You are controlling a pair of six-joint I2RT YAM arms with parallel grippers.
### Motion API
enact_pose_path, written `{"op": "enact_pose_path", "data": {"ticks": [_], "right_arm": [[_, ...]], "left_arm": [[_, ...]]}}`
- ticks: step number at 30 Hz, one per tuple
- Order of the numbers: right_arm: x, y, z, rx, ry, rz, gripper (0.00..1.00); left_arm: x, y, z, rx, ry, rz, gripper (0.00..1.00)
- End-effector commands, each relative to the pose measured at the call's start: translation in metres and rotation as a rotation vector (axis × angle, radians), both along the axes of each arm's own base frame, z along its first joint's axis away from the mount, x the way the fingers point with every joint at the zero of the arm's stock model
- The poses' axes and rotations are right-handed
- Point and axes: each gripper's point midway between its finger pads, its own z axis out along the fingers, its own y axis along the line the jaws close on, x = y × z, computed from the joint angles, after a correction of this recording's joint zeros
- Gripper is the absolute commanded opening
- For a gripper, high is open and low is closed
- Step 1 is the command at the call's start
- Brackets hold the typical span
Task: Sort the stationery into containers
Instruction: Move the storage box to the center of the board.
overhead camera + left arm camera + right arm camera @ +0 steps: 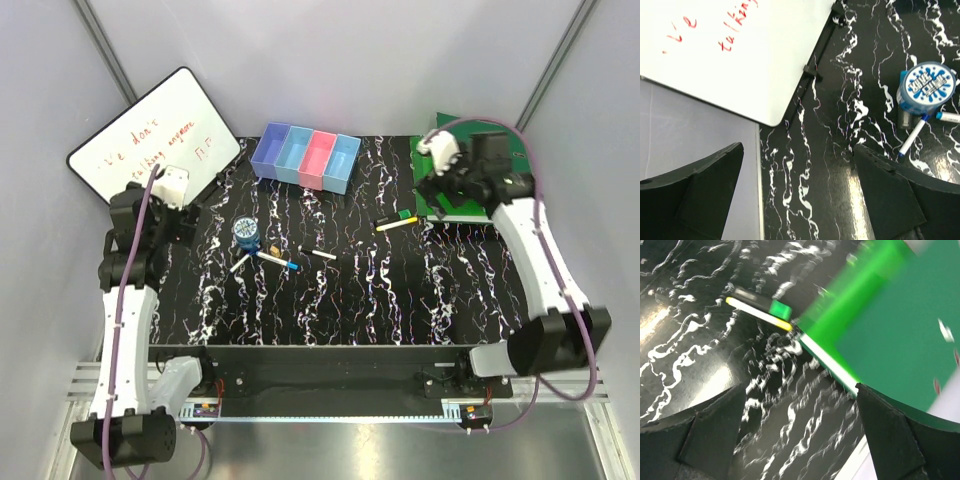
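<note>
The left hand (188, 220) hangs over the left side of the black, white-veined marble-pattern desk (350, 300) with its jaws spread wide and nothing between its fingers (695, 195). Just ahead of it lies the rounded corner of the white whiteboard with red writing (740, 50). Ahead and to its right stands the round blue tape-like roll (927, 86). A slim white marker with a blue tip (914, 137) leans against the roll's near side, and a second white marker with a blue cap (278, 261) lies just beyond that on the side away from the hand. Further out in the same direction rests a white marker with a black cap (322, 254). The row of four joined small plastic bins (290, 172), purple-blue, light blue, pink and blue, sits well ahead of this hand at the far edge of the desk. The right hand (462, 180) hovers at the far-right side, also fully open and holding nothing. The green ring binders (900, 330) lie ahead of it and to its right, their edge reaching under its right finger (900, 440). A yellow-green highlighter (757, 314) lies on the desk ahead and to its left, one end near the binders' corner. That view is blurred, so finer detail cannot be told.
</note>
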Motion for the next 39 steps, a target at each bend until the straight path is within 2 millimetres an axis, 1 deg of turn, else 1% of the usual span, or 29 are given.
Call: {"op": "enact_pose_path", "data": {"ticks": [1,2,3,4,5,6,7,8,9,10,11,12,13,15,16,18,19,21,22,25,27,28,30,31,32,33,34,39], "right_arm": [[0.039,0.048,0.011,-0.127,-0.095,0.185,1.00],[0.052,0.058,-0.004,-0.124,-0.065,0.199,1.00],[0.058,0.073,-0.007,-0.119,-0.064,0.229,1.00],[0.068,0.082,0.003,-0.111,-0.092,0.232,1.00],[0.085,0.091,-0.012,-0.102,-0.072,0.230,1.00],[0.094,0.098,-0.013,-0.101,-0.079,0.231,1.00],[0.110,0.110,-0.020,-0.102,-0.080,0.235,0.99],[0.123,0.116,-0.017,-0.093,-0.109,0.221,0.98],[0.134,0.121,-0.020,-0.102,-0.119,0.208,0.97],[0.145,0.130,-0.010,-0.099,-0.158,0.204,0.96],[0.160,0.139,-0.028,-0.107,-0.146,0.201,0.95],[0.168,0.144,-0.031,-0.111,-0.151,0.197,0.91],[0.181,0.156,-0.036,-0.110,-0.160,0.208,0.90],[0.194,0.168,-0.042,-0.093,-0.162,0.207,0.88],[0.206,0.177,-0.047,-0.086,-0.169,0.211,0.87],[0.213,0.193,-0.053,-0.070,-0.172,0.238,0.87],[0.221,0.200,-0.061,-0.069,-0.173,0.248,0.86],[0.225,0.214,-0.069,-0.061,-0.175,0.278,0.85],[0.231,0.221,-0.075,-0.056,-0.179,0.287,0.84],[0.239,0.238,-0.085,-0.032,-0.182,0.305,0.76],[0.244,0.242,-0.090,-0.037,-0.187,0.295,0.74],[0.251,0.243,-0.097,-0.040,-0.190,0.282,0.75],[0.257,0.244,-0.100,-0.049,-0.204,0.268,0.75],[0.260,0.244,-0.110,-0.060,-0.197,0.272,0.75],[0.262,0.243,-0.114,-0.069,-0.199,0.270,0.75],[0.264,0.244,-0.115,-0.070,-0.204,0.269,0.75],[0.266,0.243,-0.124,-0.079,-0.196,0.268,0.75],[0.267,0.243,-0.143,-0.090,-0.176,0.265,0.75]], "left_arm": [[0.030,-0.006,0.037,0.012,-0.116,-0.047,0.99],[0.033,-0.007,0.041,0.013,-0.123,-0.052,0.99],[0.040,-0.007,0.039,0.017,-0.112,-0.056,0.99],[0.044,-0.011,0.039,0.016,-0.112,-0.068,0.99],[0.049,-0.012,0.044,0.022,-0.129,-0.076,0.99],[0.054,-0.015,0.041,0.030,-0.123,-0.094,0.99],[0.057,-0.020,0.043,0.036,-0.130,-0.113,0.99],[0.060,-0.022,0.042,0.045,-0.133,-0.126,0.99],[0.066,-0.025,0.042,0.068,-0.141,-0.150,0.99],[0.069,-0.031,0.040,0.080,-0.141,-0.172,0.99],[0.073,-0.033,0.039,0.093,-0.144,-0.183,0.99],[0.077,-0.034,0.033,0.117,-0.127,-0.192,0.99],[0.081,-0.040,0.031,0.126,-0.121,-0.208,0.99],[0.087,-0.043,0.022,0.141,-0.093,-0.218,0.99],[0.089,-0.048,0.019,0.142,-0.085,-0.234,0.99],[0.092,-0.052,0.011,0.146,-0.064,-0.245,0.99],[0.093,-0.056,0.008,0.147,-0.058,-0.254,0.99],[0.095,-0.059,0.000,0.145,-0.037,-0.263,0.99],[0.095,-0.061,-0.003,0.144,-0.030,-0.267,0.99],[0.094,-0.057,-0.016,0.156,0.003,-0.241,0.99],[0.094,-0.056,-0.022,0.157,0.019,-0.234,0.99],[0.093,-0.056,-0.026,0.156,0.027,-0.233,0.99],[0.092,-0.056,-0.029,0.153,0.035,-0.227,0.99],[0.091,-0.055,-0.031,0.150,0.039,-0.222,0.99],[0.090,-0.055,-0.032,0.151,0.043,-0.220,0.99],[0.089,-0.053,-0.031,0.152,0.039,-0.209,0.99],[0.089,-0.052,-0.031,0.152,0.042,-0.205,0.99],[0.086,-0.048,-0.033,0.159,0.059,-0.183,0.99]]}}
